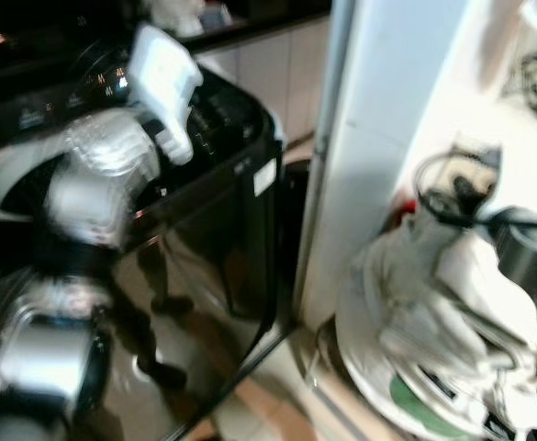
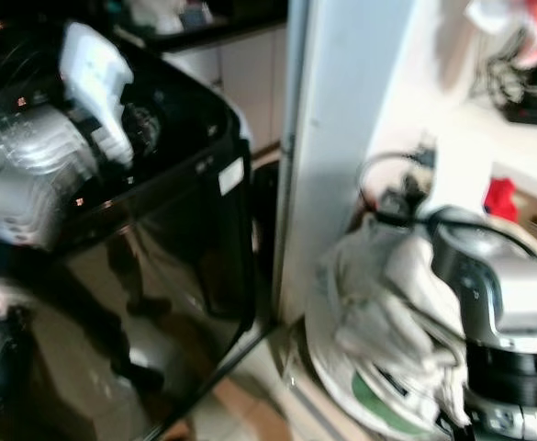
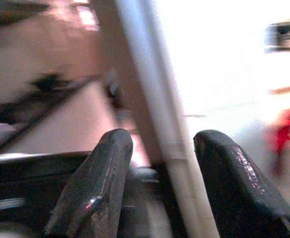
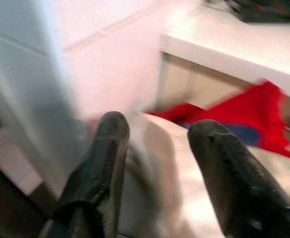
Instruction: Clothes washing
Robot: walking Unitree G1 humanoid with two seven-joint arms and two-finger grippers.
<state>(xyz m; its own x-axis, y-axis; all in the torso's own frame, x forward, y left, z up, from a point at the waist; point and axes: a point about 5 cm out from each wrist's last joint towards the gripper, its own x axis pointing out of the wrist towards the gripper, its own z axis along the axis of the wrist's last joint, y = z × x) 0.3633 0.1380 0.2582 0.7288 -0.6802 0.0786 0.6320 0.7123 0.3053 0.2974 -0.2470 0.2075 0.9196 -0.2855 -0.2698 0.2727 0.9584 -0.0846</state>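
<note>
Right gripper, fingers spread and holding nothing, hovers over pale laundry in a basket. Left gripper gapes empty beside the black washing machine.

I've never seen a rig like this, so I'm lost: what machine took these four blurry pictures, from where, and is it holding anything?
A walking humanoid robot doing laundry took them. The first two come from cameras in its head, looking down. They show a black washing machine with the robot's left hand at its top, and a heap of pale laundry in a round basket. The silver shapes are its arms. The other two come from wrist cameras looking along each hand's two black fingers. The left hand is open and empty, facing a white post. The right hand is open over pale cloth, near something red.
</note>
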